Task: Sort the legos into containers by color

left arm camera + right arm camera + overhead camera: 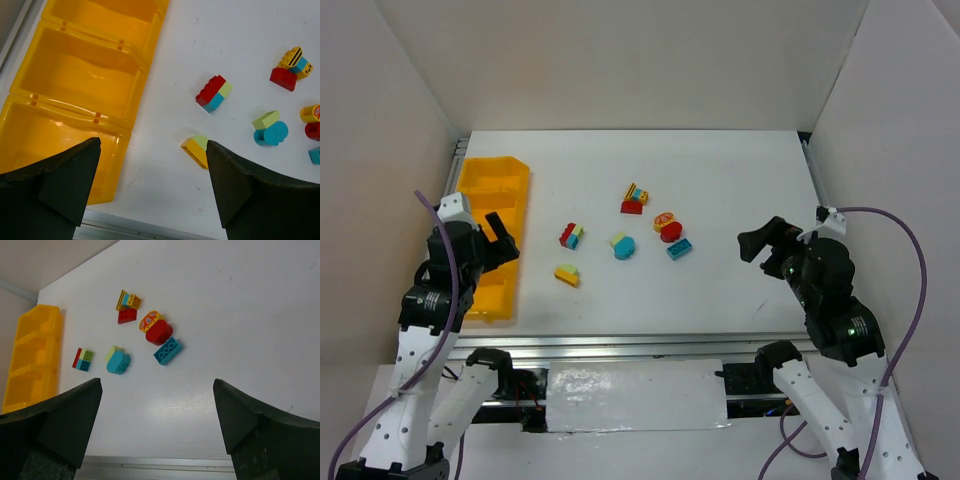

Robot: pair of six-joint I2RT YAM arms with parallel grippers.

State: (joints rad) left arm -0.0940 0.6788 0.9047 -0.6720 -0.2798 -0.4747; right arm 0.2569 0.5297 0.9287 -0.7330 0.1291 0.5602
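Note:
The legos lie loose mid-table: a red, blue and green clump, a yellow and green piece, a teal and green piece, a red, yellow and blue clump, a red and yellow rounded pair and a teal brick. The yellow-orange tray of containers runs along the left edge, its compartments bare. My left gripper hangs open over the tray's near end; the yellow and green piece sits by its right finger. My right gripper is open, right of the bricks, holding nothing.
White walls close in the table at left, right and back. An aluminium rail runs along the near edge. Purple cables loop from both arms.

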